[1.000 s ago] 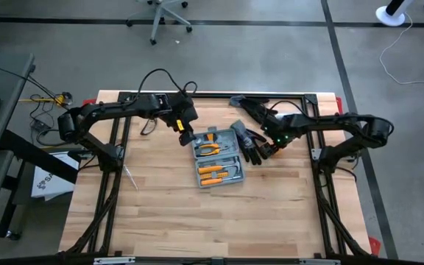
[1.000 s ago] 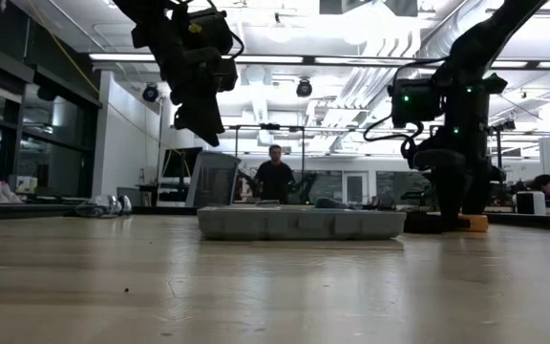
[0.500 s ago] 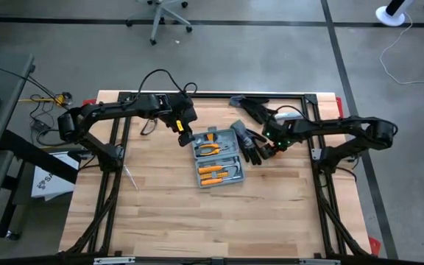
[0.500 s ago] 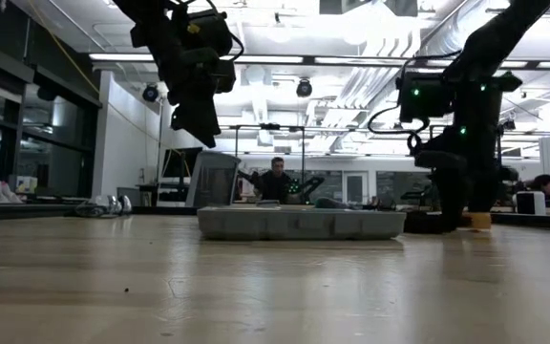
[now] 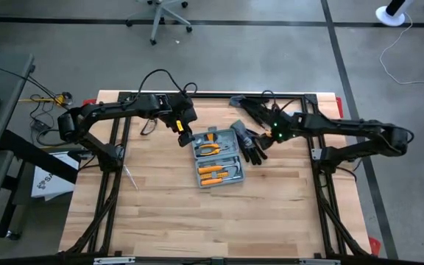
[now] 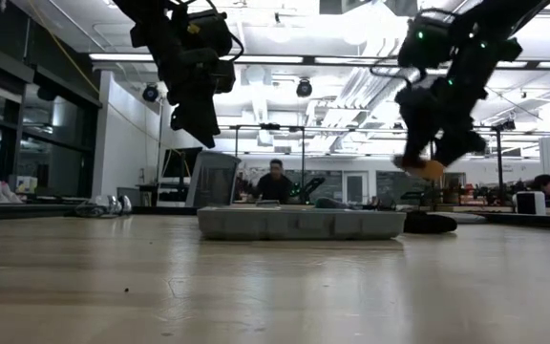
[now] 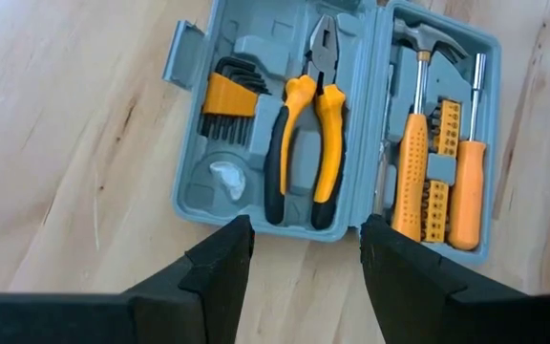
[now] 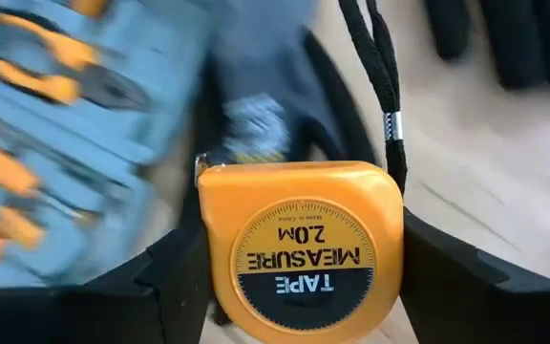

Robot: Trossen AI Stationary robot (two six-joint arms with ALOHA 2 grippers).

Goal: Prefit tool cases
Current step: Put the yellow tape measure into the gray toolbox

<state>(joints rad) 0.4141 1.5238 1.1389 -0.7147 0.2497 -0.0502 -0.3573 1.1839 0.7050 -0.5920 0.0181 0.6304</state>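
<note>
The wooden table (image 5: 168, 221) is carrying everything here, with the two dark arms reaching in over its far half. The tool case (image 5: 217, 159) is lying open and flat near the table's middle, both grey-blue halves facing up. From the case, the left gripper (image 5: 183, 137) is hanging at about ten o'clock, above the case's edge and clear of it — its jaws are standing apart with nothing between them. In the left wrist view the case (image 7: 332, 124) is showing yellow-handled pliers (image 7: 306, 143), a set of hex keys (image 7: 225, 100), a hammer (image 7: 416, 143) and a screwdriver (image 7: 468, 162) seated in their moulded slots.

The right gripper (image 5: 265, 143) is sitting at about two o'clock from the case, raised off the table in the low view (image 6: 433, 168). Its jaws are clamped on a yellow tape measure (image 8: 299, 250) — the round label is facing the wrist camera and a black wrist strap (image 8: 380, 96) is trailing away from it. Black-and-grey work gloves (image 5: 247, 140) are lying just beside the case at three o'clock, beneath that gripper.
</note>
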